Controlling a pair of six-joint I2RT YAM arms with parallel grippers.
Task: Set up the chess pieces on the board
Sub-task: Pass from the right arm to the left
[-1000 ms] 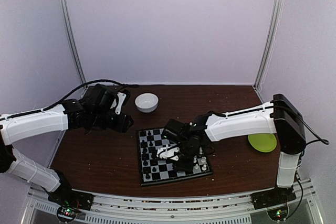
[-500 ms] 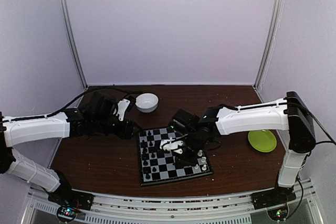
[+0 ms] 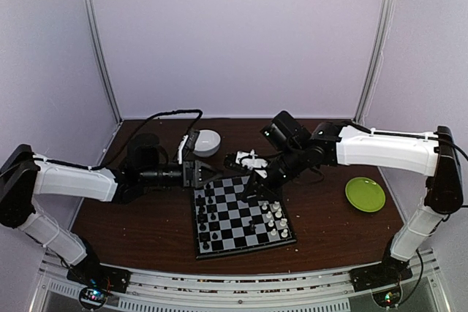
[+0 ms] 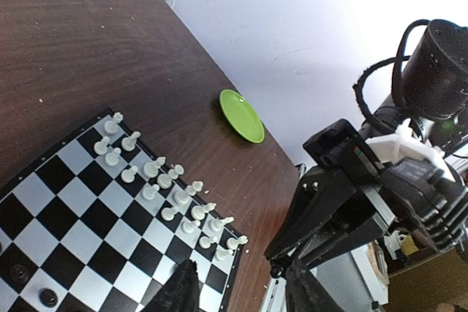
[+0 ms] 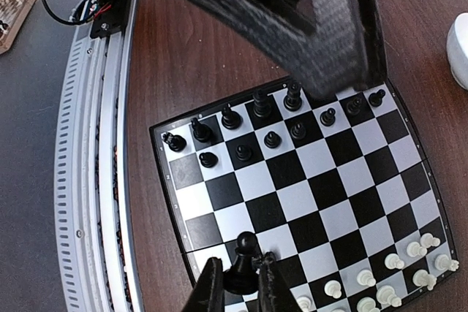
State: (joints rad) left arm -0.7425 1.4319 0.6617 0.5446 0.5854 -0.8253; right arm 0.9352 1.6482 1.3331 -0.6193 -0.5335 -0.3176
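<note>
Black chessman (image 5: pixel 245 248) is clamped between the fingers of the right gripper (image 5: pixel 239 275), held in the air above the board (image 3: pixel 245 251) near its far edge. Black pieces (image 5: pixel 263 123) stand in two gappy rows along the board's left edge, white pieces (image 3: pixel 274 220) along its right edge. Left gripper (image 4: pixel 241 297) hovers at the board's far-left corner, fingers apart, nothing between them. Step judged: carrying a black man to its home rows. Next move calls for the left gripper to take the piece from the right one.
</note>
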